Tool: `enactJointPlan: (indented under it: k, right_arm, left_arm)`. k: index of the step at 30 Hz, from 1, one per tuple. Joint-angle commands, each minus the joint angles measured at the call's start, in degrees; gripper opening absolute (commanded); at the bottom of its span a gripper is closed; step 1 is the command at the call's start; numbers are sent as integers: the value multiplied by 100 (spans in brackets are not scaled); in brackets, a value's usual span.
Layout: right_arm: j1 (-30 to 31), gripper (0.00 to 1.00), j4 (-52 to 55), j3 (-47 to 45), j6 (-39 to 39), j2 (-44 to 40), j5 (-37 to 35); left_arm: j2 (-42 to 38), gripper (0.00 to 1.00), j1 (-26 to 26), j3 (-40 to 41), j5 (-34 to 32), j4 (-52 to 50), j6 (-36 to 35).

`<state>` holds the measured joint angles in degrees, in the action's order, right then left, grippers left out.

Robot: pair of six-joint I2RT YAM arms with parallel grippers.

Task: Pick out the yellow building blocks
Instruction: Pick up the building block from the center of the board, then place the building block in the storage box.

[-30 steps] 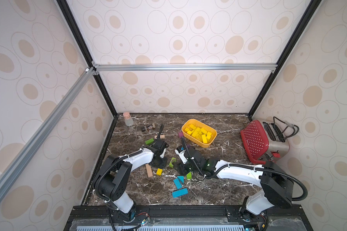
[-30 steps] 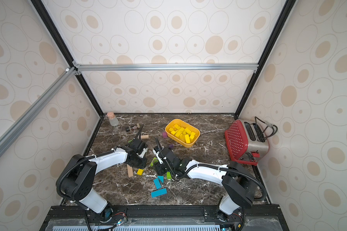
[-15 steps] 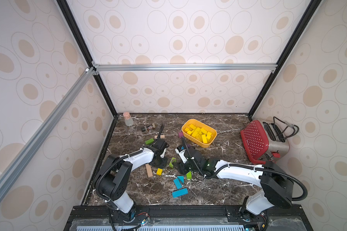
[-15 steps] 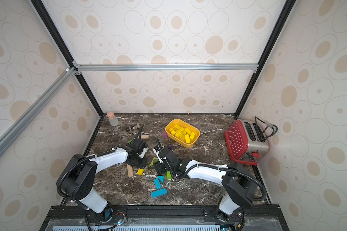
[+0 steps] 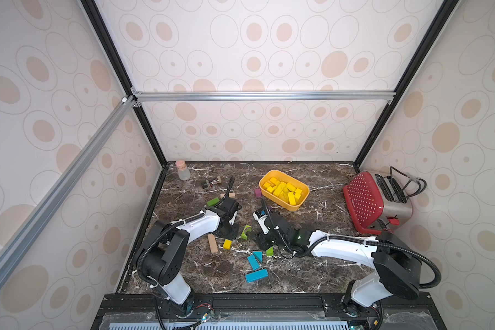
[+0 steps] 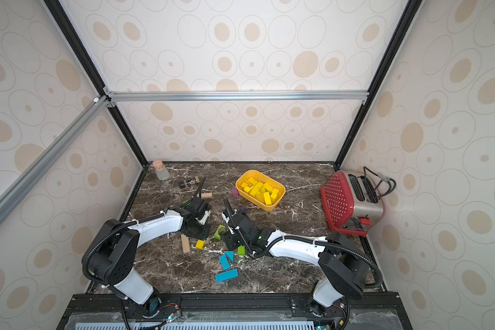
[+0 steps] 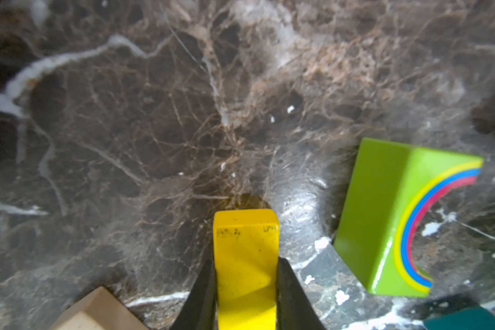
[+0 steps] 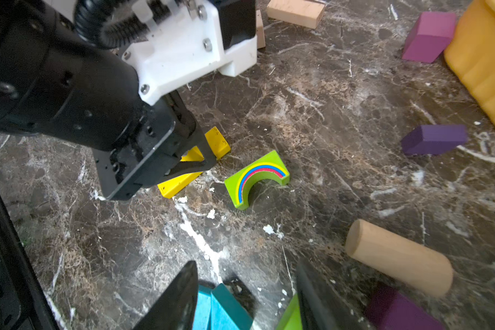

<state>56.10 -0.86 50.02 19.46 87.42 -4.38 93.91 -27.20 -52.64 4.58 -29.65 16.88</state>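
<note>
Grip is what is changing: over the last second my left claw (image 7: 245, 265) is drawing in its last bit and is now pinching the sides of a yellow block (image 8: 219, 141). My right arm is shifting slightly to the right meanwhile. The block is lying where it lay, flat on the marble at about 8 o'clock from the table's middle, just beside the green arch (image 8: 257, 177).

I am judging the grasp made and the lift not yet begun. From here the block is heading for the tub (image 8: 483, 71) at 1 o'clock, where the other yellow blocks (image 5: 283, 190) are piling up. I am seeing no other yellow one loose on the table, so this is looking like the last.

My right claw (image 8: 246, 265) is hanging open and empty over the teal blocks (image 5: 255, 257) near 6 o'clock.

As for writing, dark scrawl-like marks are showing near the block's end, but I am not managing to read them. The arch is carrying only rainbow stripes. The toaster (image 5: 363, 202) at 3 o'clock is showing no brand I can make out.
</note>
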Motion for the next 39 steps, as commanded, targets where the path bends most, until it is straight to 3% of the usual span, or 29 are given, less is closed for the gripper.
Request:
enactJointPlan:
  k: [1, 16, 25, 33, 39]
  right_arm:
    - [37, 56, -76, -54, -78, -246, -235]
    - [-205, 56, 272, 227, -597, -571, -729]
    - [-1101, 56, 560, 71, -585, -664, -564]
    - [-1859, 56, 288, -305, -699, -986, -541]
    - [-2288, 56, -187, -747, -725, -1139, -802]
  left_arm:
    - [4, 25, 9, -249, -194, -267, -17]
    - [74, 25, 10, -1637, -358, -612, -246]
    - [1070, 25, -47, -3069, -177, -283, -303]
    - [2272, 26, -333, -4921, -183, -246, -530]
    - [2997, 26, -571, -5929, 45, 395, -320]
